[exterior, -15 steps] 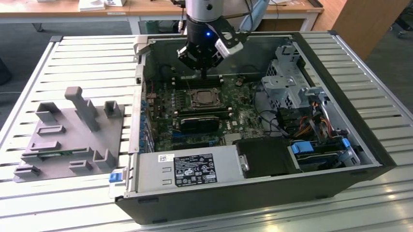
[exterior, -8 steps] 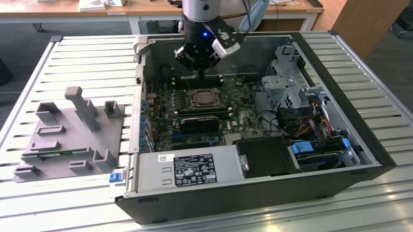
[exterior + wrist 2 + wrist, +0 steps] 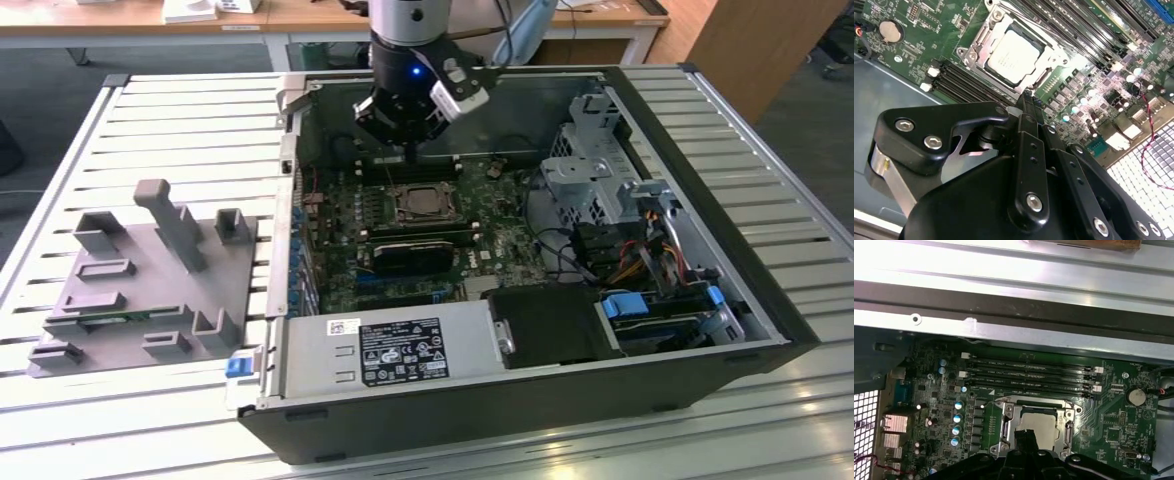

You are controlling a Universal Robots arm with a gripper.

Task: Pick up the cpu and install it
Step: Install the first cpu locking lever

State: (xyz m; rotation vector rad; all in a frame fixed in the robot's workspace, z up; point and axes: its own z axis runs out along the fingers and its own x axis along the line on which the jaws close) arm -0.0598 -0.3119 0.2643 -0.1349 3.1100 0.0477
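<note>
CPU, a small flat square chip with a silver-grey metal top (image 3: 1015, 56), lies seated in the black square motherboard socket with its metal frame (image 3: 975, 54), flat and squared to the frame as far as both wrist views show. In the exterior view the chip (image 3: 423, 203) sits near the middle of the green motherboard (image 3: 501, 220), inside the open black computer case (image 3: 694, 180) lying on a slatted metal table (image 3: 174, 120).

The black robot gripper (image 3: 1028, 97) hangs above the board just beside the socket, on the side of the long black memory slots (image 3: 1029, 376). Its fingers are closed together, tips touching, and hold nothing; the chip is apart from them.

A grey plastic fixture with upright blocks (image 3: 147, 290) rests on the table outside the case, at the exterior view's left, well apart from the gripper.

Judging by this, the placing looks done and the gripper is free of the chip. To do this step well, the arm should keep straight above the socket, clear of the frame and of the small silver capacitors (image 3: 958, 417) nearby, so the chip stays flat and is not nudged
</note>
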